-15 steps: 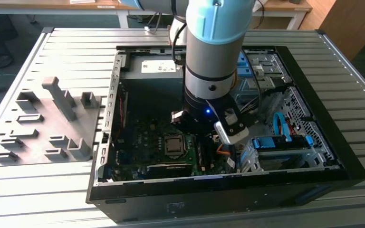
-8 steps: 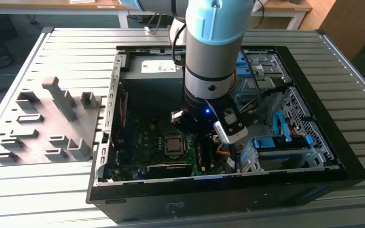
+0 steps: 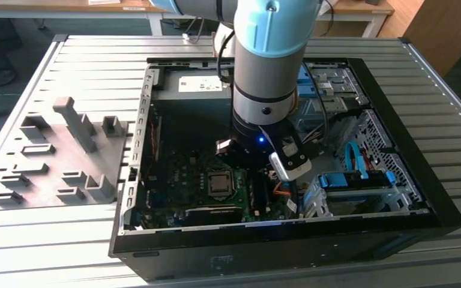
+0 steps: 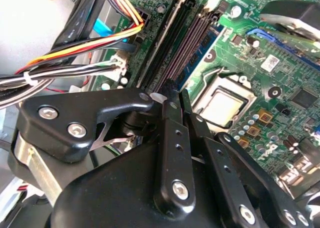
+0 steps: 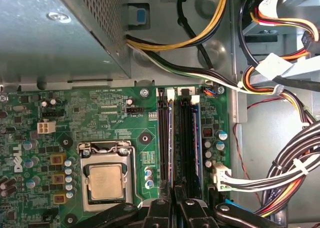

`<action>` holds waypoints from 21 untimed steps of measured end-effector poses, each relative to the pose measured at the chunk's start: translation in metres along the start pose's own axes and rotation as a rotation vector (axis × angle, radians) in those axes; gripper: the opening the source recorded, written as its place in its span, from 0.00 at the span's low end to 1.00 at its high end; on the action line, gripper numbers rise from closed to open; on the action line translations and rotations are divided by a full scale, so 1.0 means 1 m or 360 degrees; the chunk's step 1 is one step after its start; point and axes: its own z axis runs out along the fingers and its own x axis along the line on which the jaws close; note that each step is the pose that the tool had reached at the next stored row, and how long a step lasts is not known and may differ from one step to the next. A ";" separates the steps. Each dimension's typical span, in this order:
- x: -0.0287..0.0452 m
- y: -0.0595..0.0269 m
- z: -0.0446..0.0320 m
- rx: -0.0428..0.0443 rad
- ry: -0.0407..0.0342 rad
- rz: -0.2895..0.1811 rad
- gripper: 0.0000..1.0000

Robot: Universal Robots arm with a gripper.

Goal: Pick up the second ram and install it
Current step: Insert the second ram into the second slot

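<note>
I use the CPU socket (image 5: 104, 180) as my marker. In the exterior view the arm (image 3: 266, 72) reaches down into the open computer case (image 3: 134, 180) and blocks my look at the slots beside the socket. The grey tray (image 3: 54, 156) with upright blocks sits outside the case, well apart from the socket, on the exterior view's left.

Both wrist views see past the arm. The gripper (image 5: 175, 202) hangs just over the near end of the long black slots (image 5: 165, 138) that run beside the socket. The second wrist view shows the hand best. Its fingers (image 4: 172, 133) are pulled close together, with only a thin gap. I cannot tell if anything is pinched between them.

In the first wrist view a dark stick with a blue edge stands in the slots, on the side away from the socket. I think this is the second ram (image 5: 189, 138), but I am not sure. It lies just past the fingertips.

Bunches of coloured wires (image 5: 295, 173) lie past the slots, farther from the socket. A metal box (image 5: 60, 33) sits above the board (image 5: 90, 105)
</note>
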 end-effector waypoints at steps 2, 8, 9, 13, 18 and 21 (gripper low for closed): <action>0.0001 0.0000 0.0002 0.0002 0.0000 0.0000 0.14; 0.0000 -0.0002 0.0004 0.0018 -0.0001 -0.0001 0.14; 0.0000 -0.0002 0.0004 0.0020 -0.0001 -0.0001 0.14; 0.0000 -0.0003 0.0004 0.0025 -0.0002 -0.0001 0.14; 0.0001 -0.0001 0.0026 0.0025 -0.0002 -0.0001 0.14; 0.0001 0.0000 0.0034 0.0025 -0.0002 -0.0001 0.14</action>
